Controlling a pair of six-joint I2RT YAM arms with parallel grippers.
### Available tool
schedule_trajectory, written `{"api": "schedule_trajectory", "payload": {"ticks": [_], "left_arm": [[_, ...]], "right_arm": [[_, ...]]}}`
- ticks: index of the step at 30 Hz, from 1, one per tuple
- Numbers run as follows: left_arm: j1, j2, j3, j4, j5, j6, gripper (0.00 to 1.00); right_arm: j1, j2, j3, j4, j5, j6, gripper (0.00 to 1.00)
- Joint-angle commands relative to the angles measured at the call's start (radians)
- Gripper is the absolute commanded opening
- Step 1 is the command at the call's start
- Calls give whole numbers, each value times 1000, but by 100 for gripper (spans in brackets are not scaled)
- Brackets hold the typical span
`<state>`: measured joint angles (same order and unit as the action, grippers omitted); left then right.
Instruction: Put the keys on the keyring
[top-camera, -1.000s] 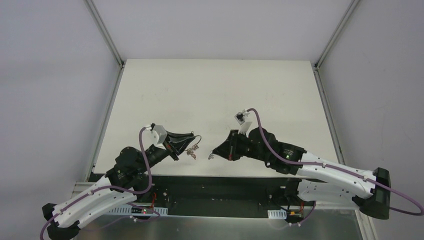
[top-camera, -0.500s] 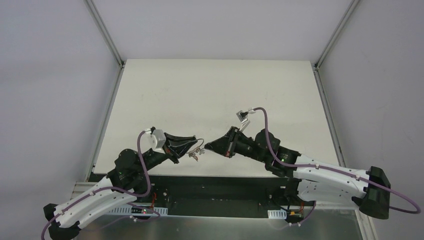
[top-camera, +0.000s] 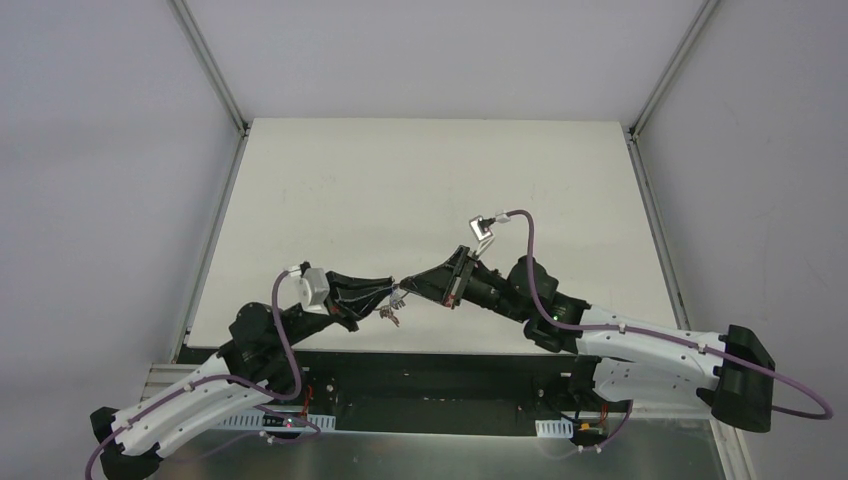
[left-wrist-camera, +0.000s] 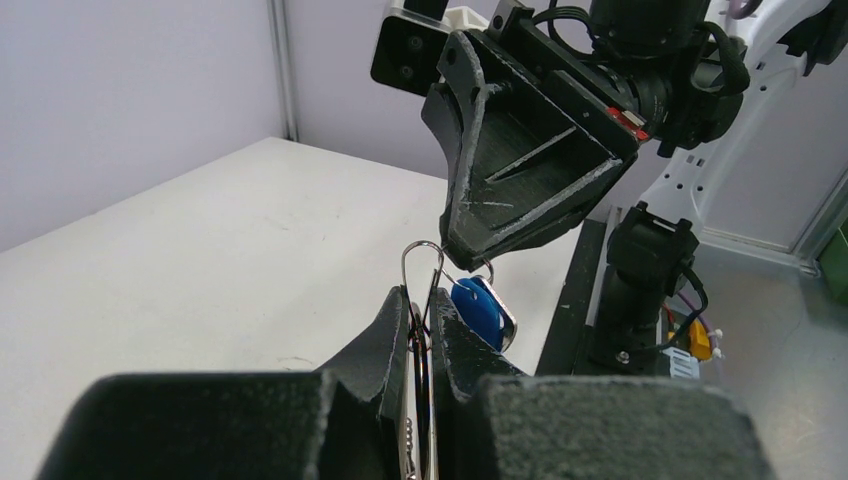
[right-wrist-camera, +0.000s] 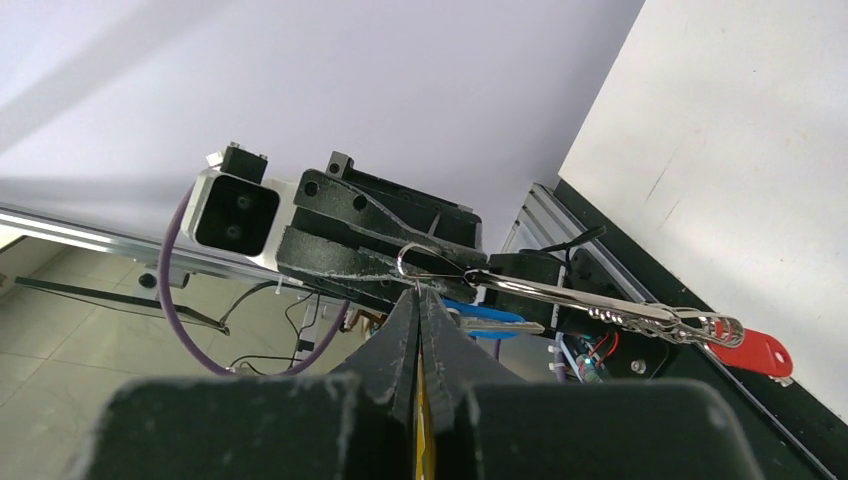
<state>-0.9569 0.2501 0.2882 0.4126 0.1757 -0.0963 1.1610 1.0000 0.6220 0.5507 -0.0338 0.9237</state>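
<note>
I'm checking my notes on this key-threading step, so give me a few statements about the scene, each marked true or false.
1. The left fingers are shut on the keyring. True.
2. The blue key lies flat on the table. False: it hangs in the air beside the left fingers.
3. The right fingers are spread wide. False: they are shut, with their tip at the keyring.
4. The two sets of fingers meet over the near part of the table. True.
</note>
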Motion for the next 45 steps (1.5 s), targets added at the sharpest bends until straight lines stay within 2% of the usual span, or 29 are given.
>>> {"api": "schedule_trajectory", "payload": {"ticks": [1,22,45], "left_arm": [[-13,-15,-15,124,47,25,0],[-13,-38,-70,228,64,59,0],[-13,-9,-74,229,2,84,0]], "right_arm": [[-1,10,-6,108,9,38,0],[-1,41,-38,172,14,104,0],[1,57,0,117,63,121,0]]}}
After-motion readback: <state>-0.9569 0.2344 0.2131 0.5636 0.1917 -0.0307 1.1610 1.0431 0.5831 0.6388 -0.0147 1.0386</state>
